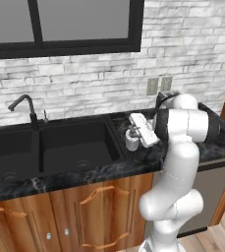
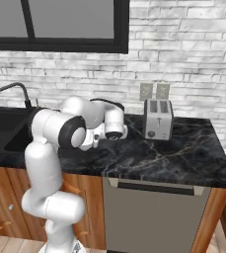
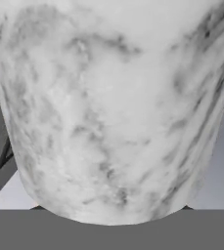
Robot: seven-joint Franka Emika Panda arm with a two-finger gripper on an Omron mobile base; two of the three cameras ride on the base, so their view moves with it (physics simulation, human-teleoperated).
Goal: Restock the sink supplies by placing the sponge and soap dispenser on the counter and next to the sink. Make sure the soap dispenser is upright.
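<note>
- The soap dispenser (image 1: 131, 139) stands upright on the counter (image 1: 84, 174), just right of the sink (image 1: 50, 147), and its pale marbled body (image 3: 113, 107) looms very close in the hand view.
- The gripper (image 1: 135, 132) sits at the bottle's top; whether its fingers are clamped on it I cannot tell, as the hand hides them.
- A toaster (image 2: 157, 118) stands further right along the wall.

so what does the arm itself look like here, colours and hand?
Glossy white rounded arm segments with dark grey or black bands at the joints, one wide dark ring plain in the right base view. A thin black band curves over the wrist. The hand is a white blocky unit; its fingers can't be made out.
</note>
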